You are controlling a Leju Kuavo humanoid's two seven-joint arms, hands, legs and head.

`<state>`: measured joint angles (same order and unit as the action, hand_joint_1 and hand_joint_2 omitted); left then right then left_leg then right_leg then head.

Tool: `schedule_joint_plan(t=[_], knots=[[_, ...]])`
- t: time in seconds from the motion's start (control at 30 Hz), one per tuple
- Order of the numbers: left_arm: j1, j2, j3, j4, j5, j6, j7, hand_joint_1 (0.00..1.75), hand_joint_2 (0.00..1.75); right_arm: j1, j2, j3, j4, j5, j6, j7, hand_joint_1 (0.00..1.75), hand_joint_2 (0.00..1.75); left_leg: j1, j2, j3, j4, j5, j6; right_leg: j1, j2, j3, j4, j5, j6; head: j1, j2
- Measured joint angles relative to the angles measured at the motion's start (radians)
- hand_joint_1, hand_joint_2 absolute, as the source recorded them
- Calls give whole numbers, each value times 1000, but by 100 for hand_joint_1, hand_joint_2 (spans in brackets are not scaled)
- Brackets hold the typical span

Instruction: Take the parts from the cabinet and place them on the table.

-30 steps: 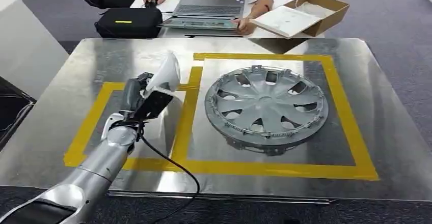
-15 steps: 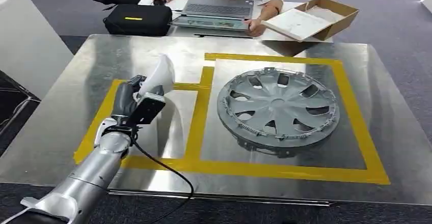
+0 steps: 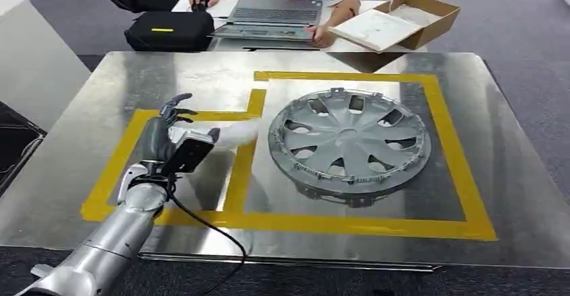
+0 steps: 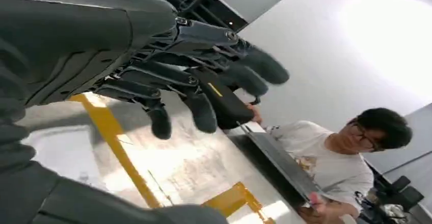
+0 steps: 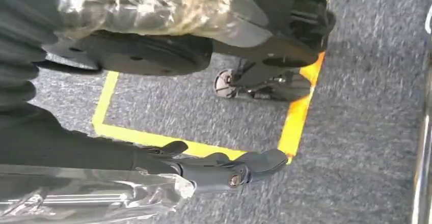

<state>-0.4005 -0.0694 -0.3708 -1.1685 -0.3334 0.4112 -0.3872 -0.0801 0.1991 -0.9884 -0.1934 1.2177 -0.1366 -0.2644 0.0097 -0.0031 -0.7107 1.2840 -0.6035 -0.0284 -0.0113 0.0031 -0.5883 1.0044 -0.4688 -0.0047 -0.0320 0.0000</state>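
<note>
Item, white part [image 3: 232, 133]: now still coming down onto the table [image 3: 94, 101], across the yellow tape [image 3: 440, 118] line dividing the small left box from the large one, its far end just beside the hubcap [image 3: 349, 141]. Half a second back it was standing upright in the left hand [image 3: 163, 134]; it is no longer being held. Item, left hand: fingers [image 3: 176, 99] spreading wide over the small taped box, holding nothing, the near end of the part just beside it; whether it is still touching cannot be told. The left wrist view is showing the dark fingers apart above the table, with nothing between them. Item, hubcap: sitting inside the large taped box toward the table's right side, well clear of the edges. Item, right hand [image 5: 224, 170]: hanging low over carpet, fingers extended and holding nothing. Item, beyond the table's far edge: a person at a laptop [image 3: 272, 13], a black case [image 3: 168, 30], a cardboard box [image 3: 396, 19]. Judgement: this part appears nearly delivered, though straddling the tape rather than sitting inside the small box; the hand looks free for lifting away.
</note>
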Motion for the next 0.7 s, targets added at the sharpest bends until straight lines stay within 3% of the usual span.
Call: schedule_joint_plan(t=[0.03,0.07,0.1,0.17,0.2,0.23,0.3,0.5,0.53,0.57,0.6,0.63,0.67,0.7], knots=[[8,2,0,-2,0,-1,0,0,175,1,0,0,0,-1,0,1,0,0,0,0,-15,29,0,-1,0,0,0,0,0,0,0,0],[14,2,0,-2,0,-2,0,0,175,2,0,0,0,-1,0,1,0,0,0,0,-8,15,23,1,1,2,1,1,0,0,0,0],[16,4,0,-5,0,-2,0,0,175,2,0,-1,0,-1,0,2,0,0,0,0,18,-42,66,5,1,2,1,2,0,0,0,0],[18,5,0,-18,-3,1,0,0,175,2,2,-2,0,-1,-1,3,0,0,-1,0,102,-215,150,17,2,3,5,2,-1,2,-1,0],[17,5,0,-23,-3,3,0,0,175,1,4,-2,0,-1,-3,3,0,0,-4,0,124,-256,144,24,5,2,3,3,-2,6,2,0],[18,5,0,-28,-5,4,0,0,175,0,4,-2,0,-1,-4,4,0,0,-6,0,127,-275,141,24,9,3,-3,7,-3,12,1,0],[24,4,-1,-34,-6,4,0,0,175,0,5,-2,0,0,-5,5,0,0,-8,-1,123,-271,140,27,7,1,-4,4,0,20,2,0],[29,6,0,-37,-6,5,1,0,175,0,5,-2,0,0,-5,7,0,0,-9,-1,123,-271,141,30,5,0,-2,0,2,25,0,0],[30,5,0,-49,-10,6,2,0,175,0,5,-3,0,-1,-7,8,0,0,1,0,128,-284,151,51,6,0,-37,66,-49,41,11,0],[40,6,0,-53,-13,2,7,0,175,1,5,-3,0,-2,-8,8,0,0,-1,1,127,-284,150,53,2,0,-130,268,-136,48,12,0],[47,6,0,-54,-14,1,10,0,175,3,5,-4,0,-3,-9,9,0,0,-1,2,127,-283,150,53,2,0,-154,314,-146,50,13,0],[52,7,0,-55,-15,0,10,0,175,5,5,-4,0,-3,-9,9,0,0,-1,1,127,-283,150,53,2,0,-156,315,-137,51,12,0],[59,9,0,-62,-17,-1,16,0,175,6,5,-4,0,-3,-10,9,0,0,-1,1,128,-283,150,53,1,-1,-132,261,-95,50,13,0],[62,10,0,-68,-19,-1,18,0,175,5,5,-4,0,-3,-10,10,0,0,0,0,130,-282,149,51,1,-1,-87,173,-48,46,13,0]])
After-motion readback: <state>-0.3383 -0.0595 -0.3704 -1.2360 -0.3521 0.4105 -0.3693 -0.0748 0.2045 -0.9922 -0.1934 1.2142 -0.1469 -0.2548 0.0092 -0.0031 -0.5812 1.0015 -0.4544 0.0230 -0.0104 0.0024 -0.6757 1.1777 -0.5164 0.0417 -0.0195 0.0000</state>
